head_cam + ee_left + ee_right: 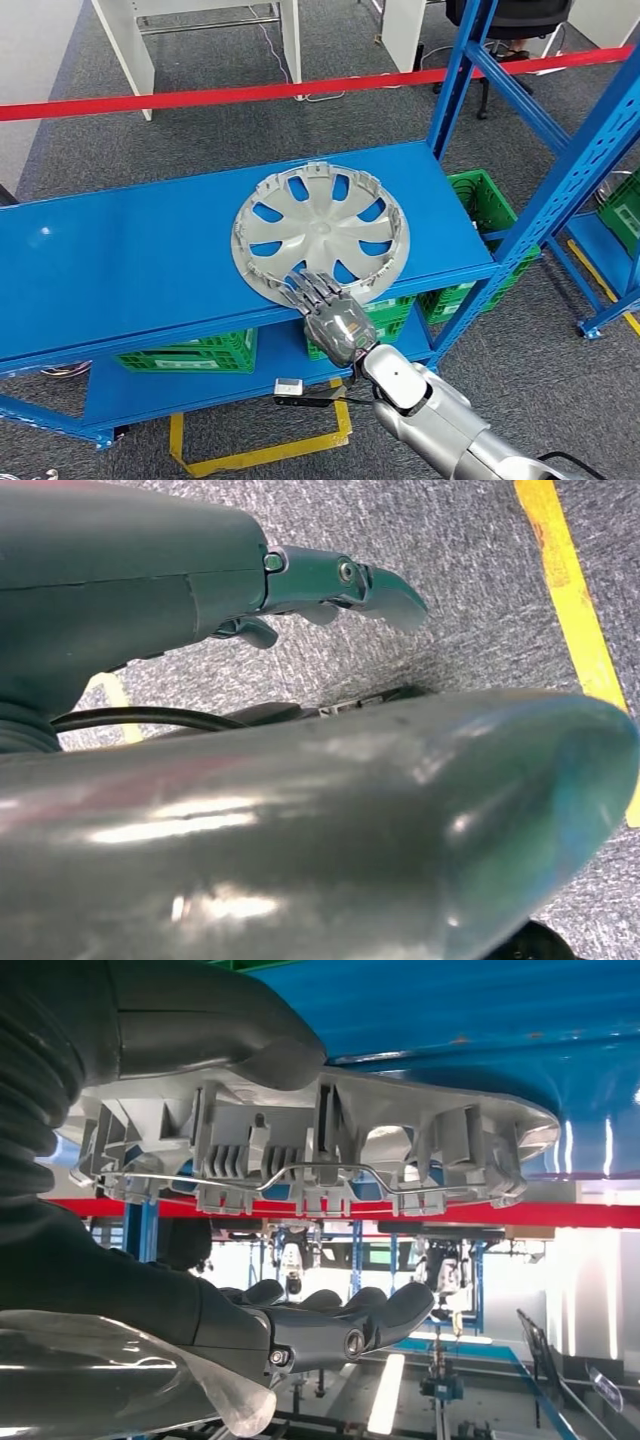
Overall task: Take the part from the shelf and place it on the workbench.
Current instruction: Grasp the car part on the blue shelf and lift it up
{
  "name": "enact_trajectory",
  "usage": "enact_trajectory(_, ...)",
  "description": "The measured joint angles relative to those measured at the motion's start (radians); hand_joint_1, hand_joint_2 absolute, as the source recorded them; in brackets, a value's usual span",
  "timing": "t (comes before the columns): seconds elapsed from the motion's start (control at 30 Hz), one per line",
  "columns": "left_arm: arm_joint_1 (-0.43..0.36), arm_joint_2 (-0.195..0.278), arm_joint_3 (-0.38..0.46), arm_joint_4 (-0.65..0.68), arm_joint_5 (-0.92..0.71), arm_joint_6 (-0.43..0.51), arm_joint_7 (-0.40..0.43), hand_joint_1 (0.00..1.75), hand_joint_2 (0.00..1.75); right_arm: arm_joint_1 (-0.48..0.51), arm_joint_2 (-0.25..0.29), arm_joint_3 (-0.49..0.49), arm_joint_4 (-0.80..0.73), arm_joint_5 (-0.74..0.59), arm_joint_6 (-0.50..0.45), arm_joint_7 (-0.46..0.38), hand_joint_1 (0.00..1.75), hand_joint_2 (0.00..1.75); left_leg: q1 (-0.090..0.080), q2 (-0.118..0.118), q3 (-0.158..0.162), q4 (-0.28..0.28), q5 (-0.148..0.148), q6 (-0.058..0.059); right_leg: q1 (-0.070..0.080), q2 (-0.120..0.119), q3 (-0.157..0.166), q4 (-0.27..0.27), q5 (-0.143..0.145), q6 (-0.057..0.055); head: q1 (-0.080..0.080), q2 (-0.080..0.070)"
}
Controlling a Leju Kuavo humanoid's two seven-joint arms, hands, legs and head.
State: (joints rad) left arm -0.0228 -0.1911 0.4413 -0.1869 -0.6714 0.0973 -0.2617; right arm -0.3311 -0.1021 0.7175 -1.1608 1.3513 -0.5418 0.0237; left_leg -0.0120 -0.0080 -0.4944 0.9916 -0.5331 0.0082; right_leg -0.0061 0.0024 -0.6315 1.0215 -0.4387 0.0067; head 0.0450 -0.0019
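Wheel cover (pixel 321 232): lies flat on the shelf board (pixel 136 260), near its front edge, right of middle.
Right hand (pixel 332 315): at the cover's near rim.
Crates (pixel 192 352): on the lower board under the shelf.
Tape barrier (pixel 226 95): behind the shelf.

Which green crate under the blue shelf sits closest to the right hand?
The middle green plastic crate, directly below the right hand and the grey hubcap; the others sit far left and far right.
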Motion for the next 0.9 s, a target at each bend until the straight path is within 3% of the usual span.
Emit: enact_trajectory(0.9,0.0,-0.003,0.002,0.0,-0.031,-0.002,0.005,0.0,0.0,-0.134,0.037,0.047,0.157,-0.095,0.093,0.006,0.0,1.75,0.0,0.0,0.0,0.0,0.0,0.0,0.0,0.0,0.001,0.0,0.0,0.0,0.0,0.0)
